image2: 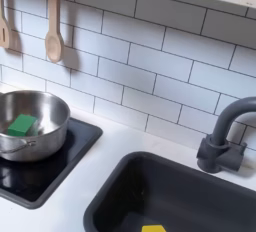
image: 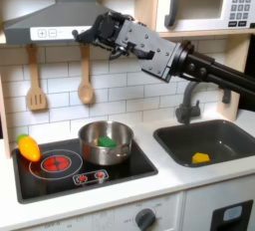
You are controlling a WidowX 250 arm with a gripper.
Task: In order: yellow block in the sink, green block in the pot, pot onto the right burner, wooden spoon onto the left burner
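Inside the pot [image: 106,142] on the first exterior view's right burner lies the green block [image: 105,140]; the yellow block [image: 200,157] sits in the sink [image: 169,141], cut off at the bottom edge in the second exterior view. On the wall [image: 125,81] hangs the spoon [image: 86,76] beside a spatula [image: 36,79]. The gripper [image: 88,35] reaches level to the spoon's handle top; whether its jaws pinch it I cannot tell.

Arm stretched toward first exterior view's left; tool [image: 82,38] raised, jaws parted.
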